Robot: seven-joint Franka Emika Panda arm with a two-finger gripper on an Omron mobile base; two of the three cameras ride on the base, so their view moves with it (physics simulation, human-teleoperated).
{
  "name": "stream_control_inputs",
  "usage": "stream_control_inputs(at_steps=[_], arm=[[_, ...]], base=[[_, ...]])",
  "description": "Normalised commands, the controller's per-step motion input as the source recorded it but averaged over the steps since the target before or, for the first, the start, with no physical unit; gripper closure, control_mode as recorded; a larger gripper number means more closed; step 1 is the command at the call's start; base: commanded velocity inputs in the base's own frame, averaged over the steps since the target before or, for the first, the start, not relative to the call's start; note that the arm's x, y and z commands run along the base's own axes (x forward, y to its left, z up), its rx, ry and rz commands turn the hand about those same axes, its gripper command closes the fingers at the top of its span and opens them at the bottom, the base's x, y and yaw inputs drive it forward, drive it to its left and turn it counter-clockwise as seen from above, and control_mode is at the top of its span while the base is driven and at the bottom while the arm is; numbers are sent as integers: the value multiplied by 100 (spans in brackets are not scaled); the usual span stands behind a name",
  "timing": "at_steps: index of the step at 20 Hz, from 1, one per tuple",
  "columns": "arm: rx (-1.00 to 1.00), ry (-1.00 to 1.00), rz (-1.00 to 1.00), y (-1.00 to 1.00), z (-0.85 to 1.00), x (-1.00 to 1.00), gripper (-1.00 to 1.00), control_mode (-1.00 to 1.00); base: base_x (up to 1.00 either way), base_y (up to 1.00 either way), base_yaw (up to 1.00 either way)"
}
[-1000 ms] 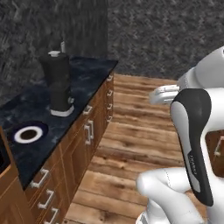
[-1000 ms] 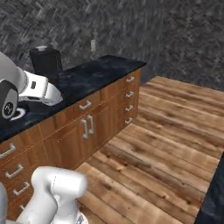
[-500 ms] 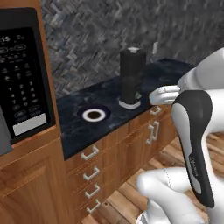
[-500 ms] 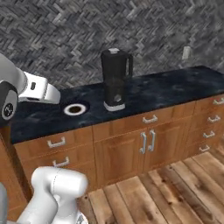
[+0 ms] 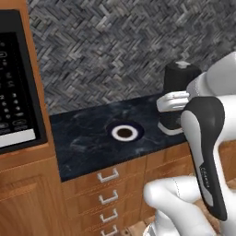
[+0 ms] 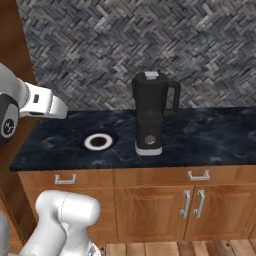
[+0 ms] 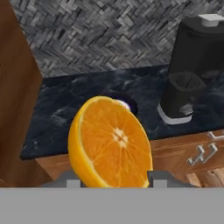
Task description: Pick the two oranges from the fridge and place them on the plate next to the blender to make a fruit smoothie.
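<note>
Left base view: the plate (image 5: 125, 133) lies on the dark counter (image 5: 87, 143); the arm half hides the blender (image 5: 180, 97). Right base view: plate (image 6: 98, 141) sits left of blender (image 6: 151, 114), apart. Hand view: gripper (image 7: 111, 180) clamps 1 cut orange (image 7: 110, 143); fingertips barely show.

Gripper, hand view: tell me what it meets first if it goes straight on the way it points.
Probably the counter near the plate. The gripper, holding an orange half, aims there; the blender stands aside. Depth is unclear.
</note>
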Motion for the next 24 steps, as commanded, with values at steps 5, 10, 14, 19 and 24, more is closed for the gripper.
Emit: stream_control_inputs(at_steps=[5, 10, 14, 19, 24], arm=[[0, 0, 0, 0, 0, 0, 100, 100], [0, 24, 3, 1, -32, 0, 100, -100], [-4, 54, 3, 7, -100, 78, 100, -100], [-15, 19, 3, 0, -100, 100, 100, -100], [-8, 4, 4, 0, -100, 83, 100, -100]], base=[[82, -10, 13], [19, 0, 1], [0, 0, 0], [0, 0, 0], [0, 0, 0]])
